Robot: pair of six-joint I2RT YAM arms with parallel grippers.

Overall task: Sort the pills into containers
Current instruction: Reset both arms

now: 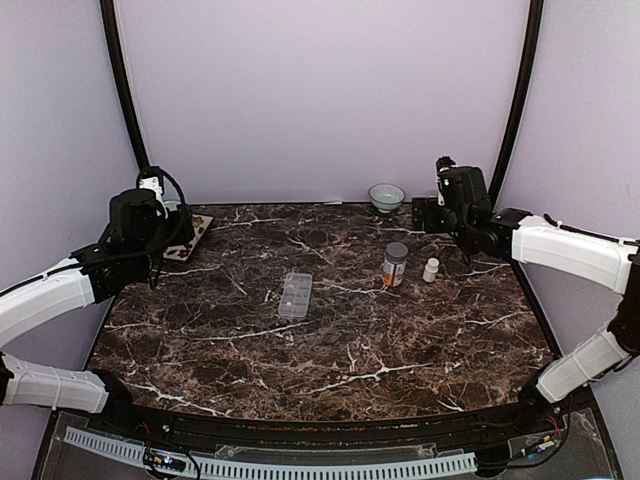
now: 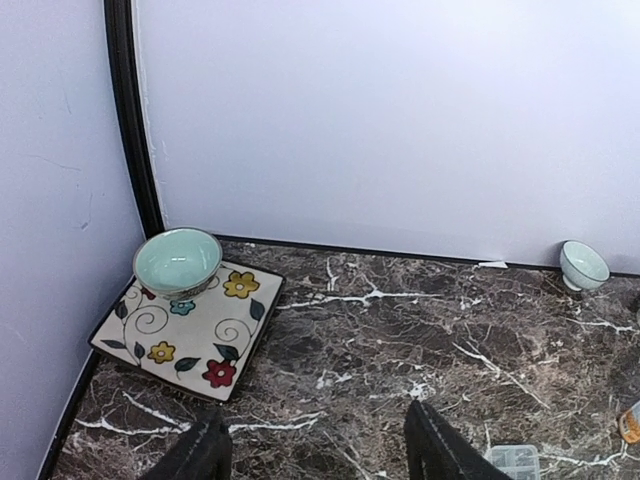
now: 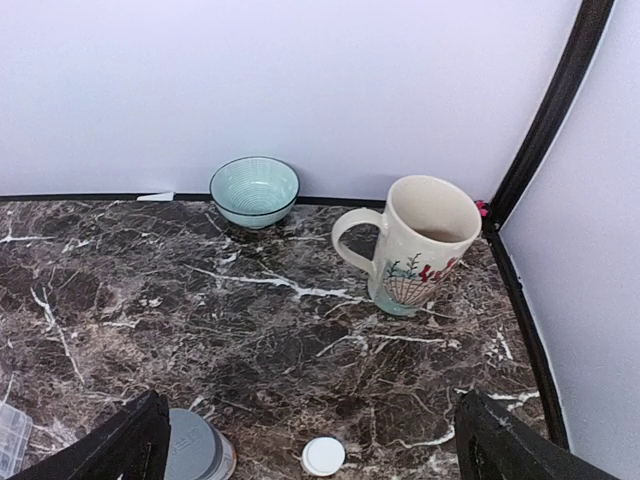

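One clear compartmented box rests on veined marble.

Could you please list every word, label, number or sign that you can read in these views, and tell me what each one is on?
No text can be read in any view.
Pill bottle: label is a white and orange blur, too small to read.
Organizer box: no marking can be made out.
Mug: painted plants only, no lettering.
Plate: painted flowers only, no lettering.
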